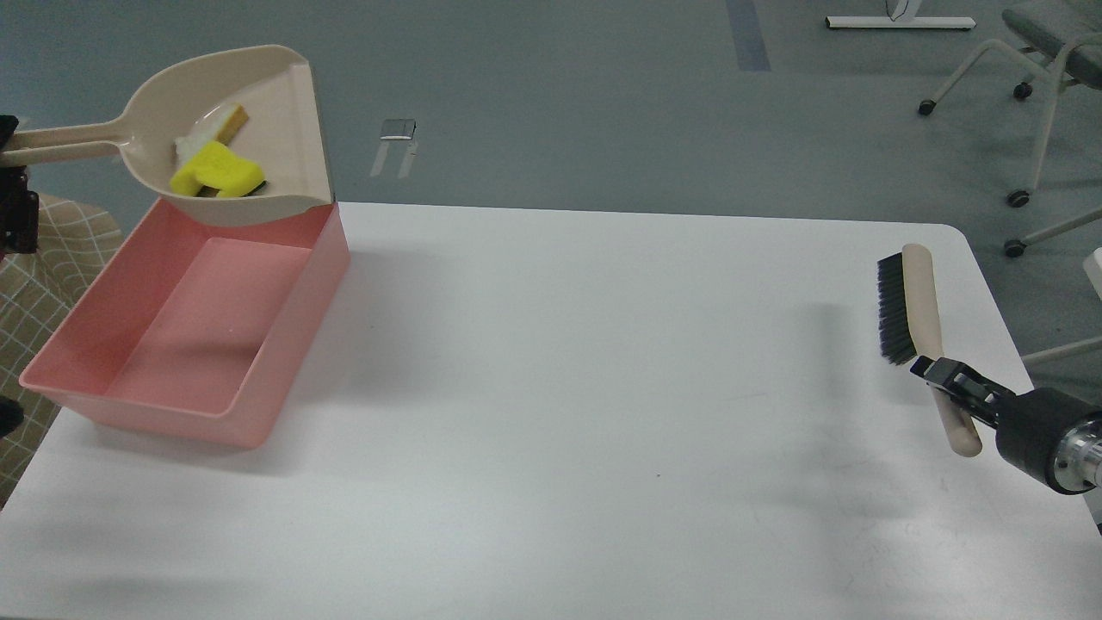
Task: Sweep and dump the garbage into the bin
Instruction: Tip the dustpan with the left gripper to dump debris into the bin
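Beige dustpan [250, 129] raised over pink bin [185, 331] at surface [560, 387] left, holding bread slice [215, 127] and yellow sponge [217, 170]. Left tool [13, 185] barely visible, state unclear. Right tool [947, 377] pinching brush [917, 319] handle.

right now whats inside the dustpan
The dustpan holds both scraps: the yellow sponge piece in front, the white bread slice behind it. The sponge hides the slice's near end. The pink bin below looks empty.

An office or lab room: a plain white counter [603, 387] stands on grey floor [560, 103], with wheeled office chairs [1033, 77] and a desk foot [900, 23] behind.
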`<action>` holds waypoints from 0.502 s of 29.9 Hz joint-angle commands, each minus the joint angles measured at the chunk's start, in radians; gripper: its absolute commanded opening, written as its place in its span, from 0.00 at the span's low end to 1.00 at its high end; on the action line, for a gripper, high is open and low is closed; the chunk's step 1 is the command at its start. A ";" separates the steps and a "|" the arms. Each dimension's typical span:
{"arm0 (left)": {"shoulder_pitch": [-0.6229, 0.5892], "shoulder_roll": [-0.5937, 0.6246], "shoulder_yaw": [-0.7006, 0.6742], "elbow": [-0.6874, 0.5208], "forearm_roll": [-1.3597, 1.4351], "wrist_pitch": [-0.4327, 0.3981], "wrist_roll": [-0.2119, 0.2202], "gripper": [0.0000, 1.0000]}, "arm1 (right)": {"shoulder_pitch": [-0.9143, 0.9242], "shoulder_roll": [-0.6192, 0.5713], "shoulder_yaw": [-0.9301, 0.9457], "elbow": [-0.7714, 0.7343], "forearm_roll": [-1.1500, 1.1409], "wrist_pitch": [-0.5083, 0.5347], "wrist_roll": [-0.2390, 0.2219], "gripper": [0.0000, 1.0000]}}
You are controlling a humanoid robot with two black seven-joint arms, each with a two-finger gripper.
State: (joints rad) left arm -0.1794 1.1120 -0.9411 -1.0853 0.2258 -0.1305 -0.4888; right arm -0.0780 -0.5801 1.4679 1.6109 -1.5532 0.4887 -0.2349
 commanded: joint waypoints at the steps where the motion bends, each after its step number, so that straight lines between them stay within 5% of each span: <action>1: 0.066 0.090 0.016 0.021 0.001 -0.030 0.000 0.00 | 0.001 0.032 0.017 -0.014 -0.001 0.000 0.002 0.09; 9: 0.106 0.141 0.027 0.212 0.009 -0.185 0.000 0.00 | 0.001 0.065 0.022 -0.025 -0.001 0.000 0.005 0.08; 15: 0.095 0.144 0.042 0.272 0.147 -0.215 0.000 0.00 | 0.001 0.075 0.020 -0.023 -0.001 0.000 0.005 0.06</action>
State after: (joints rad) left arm -0.0751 1.2561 -0.9009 -0.8223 0.3104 -0.3396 -0.4888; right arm -0.0766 -0.5067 1.4897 1.5862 -1.5539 0.4887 -0.2300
